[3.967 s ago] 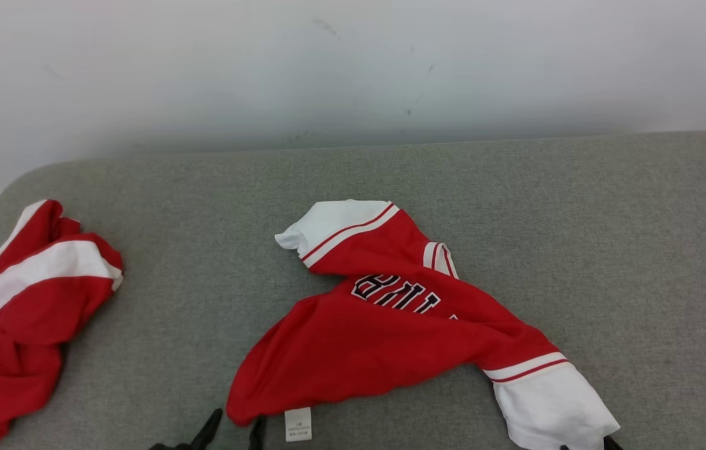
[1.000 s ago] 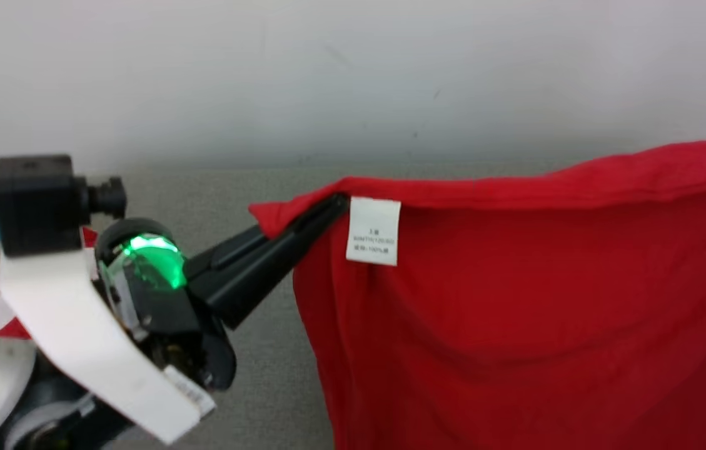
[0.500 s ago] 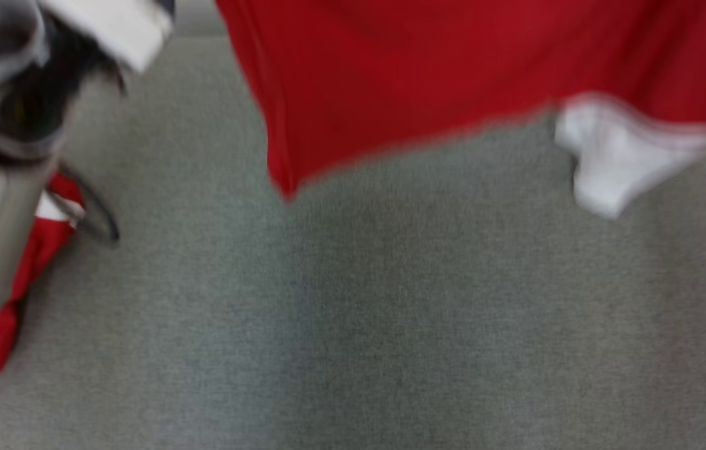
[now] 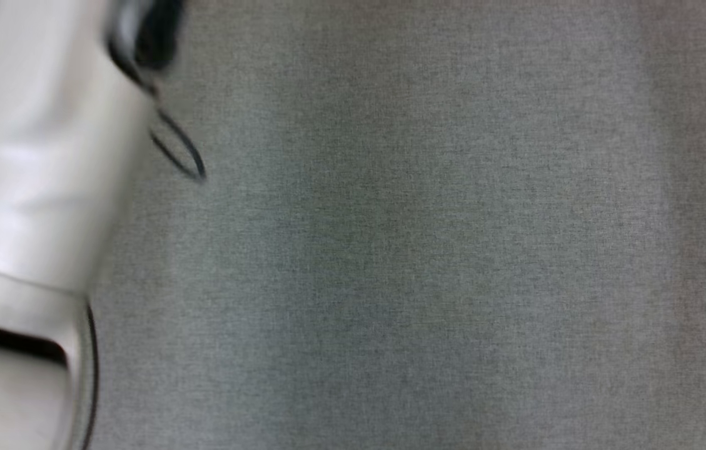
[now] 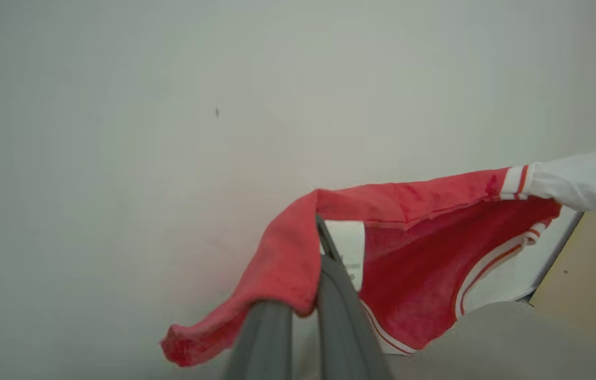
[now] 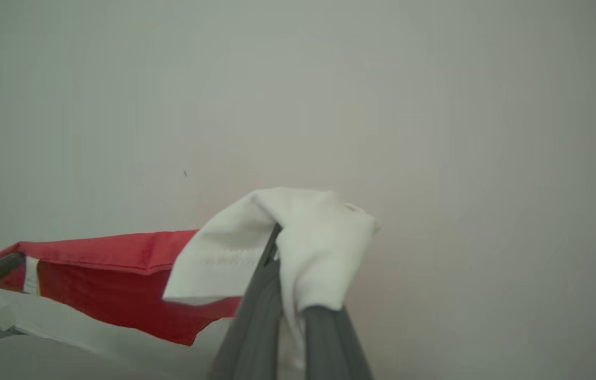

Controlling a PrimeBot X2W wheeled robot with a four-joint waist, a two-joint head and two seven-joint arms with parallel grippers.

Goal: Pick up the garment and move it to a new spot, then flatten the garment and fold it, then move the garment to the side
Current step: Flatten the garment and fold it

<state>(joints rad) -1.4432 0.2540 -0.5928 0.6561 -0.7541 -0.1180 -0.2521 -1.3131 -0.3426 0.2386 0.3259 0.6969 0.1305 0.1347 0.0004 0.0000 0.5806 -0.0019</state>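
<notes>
Grey fabric surface [image 4: 428,250] across head view, blurry, plain weave. Pale wall [image 5: 118,132] is bkgd in both wrist views, w/ small dark speck [image 5: 217,112] on it. Tan panel [image 5: 593,274] at right edge of left wrist view, next to wall.

The left forearm [image 4: 34,156] is showing at the left of the head view as a smooth white shell, with a dark seam [image 4: 9,344] crossing its near end. A thin black cable [image 4: 181,153] is looping out beside it. The left gripper [image 5: 320,237] and right gripper [image 6: 275,248] are each showing two long, plain, dark grey fingers, narrowing toward thin tips.
</notes>
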